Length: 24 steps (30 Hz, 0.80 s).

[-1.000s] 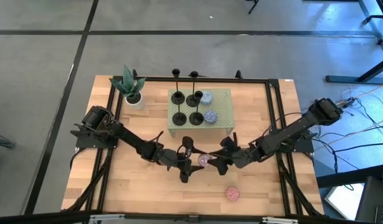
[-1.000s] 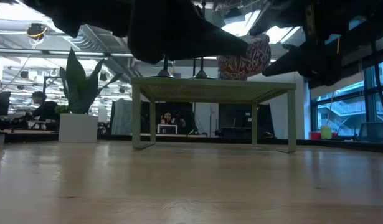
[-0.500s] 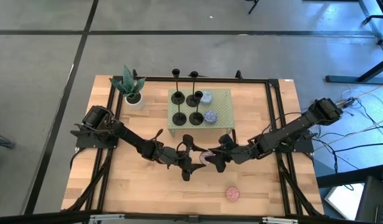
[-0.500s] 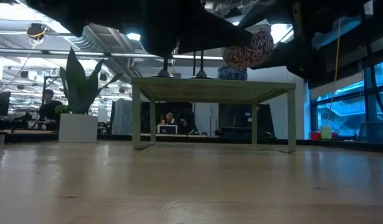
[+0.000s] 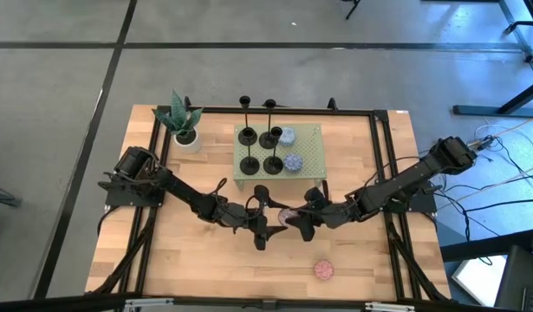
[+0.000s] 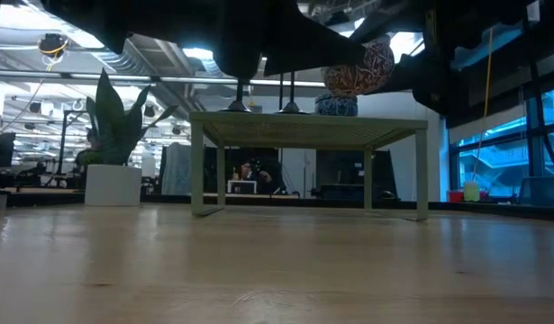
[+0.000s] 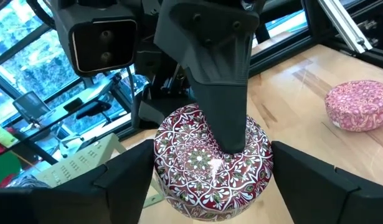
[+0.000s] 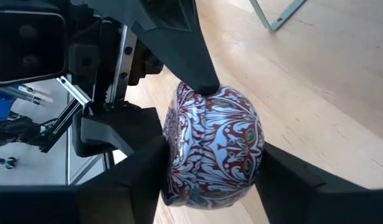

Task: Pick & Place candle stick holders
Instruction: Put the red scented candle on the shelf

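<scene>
Four matte-black candle stick holders [image 5: 248,164] stand on their disc bases on the green mesh stand [image 5: 309,143], with no gripper near them. Their bases also show in the low view [image 6: 238,106]. My left gripper [image 5: 268,222] and my right gripper [image 5: 298,221] meet over the middle of the table. Both are shut on one red patterned puck [image 5: 286,217], which is held up in the air [image 6: 358,70]. My left gripper pinches the puck's rim [image 7: 163,155] between its two fingers, one on each side of the round wall. It comes roughly level from the table's left. The puck is lifted clear of the table. My right gripper pinches the puck's two flat faces. One finger [image 7: 219,99] lies across the upper face [image 7: 203,158]; the puck hides the other. Its fingers flank the puck in its own wrist view [image 8: 213,146]. It comes from the table's right.
Two blue speckled pucks [image 5: 291,161] lie on the green stand beside the holders. A pink speckled puck [image 5: 323,270] lies on the wood near the front edge. A potted plant [image 5: 184,126] stands at the far left. A black frame [image 5: 383,173] borders the table.
My right gripper has closed on the puck in my left gripper. The puck has risen a little and tipped slightly.
</scene>
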Each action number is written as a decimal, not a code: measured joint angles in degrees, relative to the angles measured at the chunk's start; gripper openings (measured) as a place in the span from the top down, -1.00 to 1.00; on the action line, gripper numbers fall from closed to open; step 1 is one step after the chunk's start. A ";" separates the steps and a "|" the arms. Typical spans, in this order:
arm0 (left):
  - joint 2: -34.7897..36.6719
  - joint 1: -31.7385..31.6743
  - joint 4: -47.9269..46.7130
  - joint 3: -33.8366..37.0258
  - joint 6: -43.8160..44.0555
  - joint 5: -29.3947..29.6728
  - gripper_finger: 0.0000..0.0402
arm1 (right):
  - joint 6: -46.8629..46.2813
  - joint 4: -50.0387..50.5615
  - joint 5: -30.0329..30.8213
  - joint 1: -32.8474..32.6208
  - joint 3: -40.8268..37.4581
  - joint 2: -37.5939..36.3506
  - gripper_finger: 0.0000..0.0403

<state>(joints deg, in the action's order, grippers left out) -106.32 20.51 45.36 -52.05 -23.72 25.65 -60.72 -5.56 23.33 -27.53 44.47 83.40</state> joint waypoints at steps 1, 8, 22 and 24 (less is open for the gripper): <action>0.00 0.00 -0.04 0.00 -0.16 0.02 -0.51 | -0.16 -0.02 0.00 0.00 0.00 0.00 -0.05; 0.00 0.09 -0.07 0.00 0.65 -0.13 -0.59 | 0.31 0.27 0.00 0.00 0.00 0.00 -0.03; 0.75 2.46 -0.07 0.00 -1.00 10.89 -0.68 | -0.33 0.88 -0.66 -0.04 0.02 0.00 0.06; 1.50 3.35 -0.24 0.00 -3.27 13.92 -0.68 | -0.55 0.88 -1.06 -0.15 0.02 0.00 0.06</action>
<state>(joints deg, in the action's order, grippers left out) -104.82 23.86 45.13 -52.05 -26.99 39.57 -61.28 -4.68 22.27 -27.68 44.49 83.40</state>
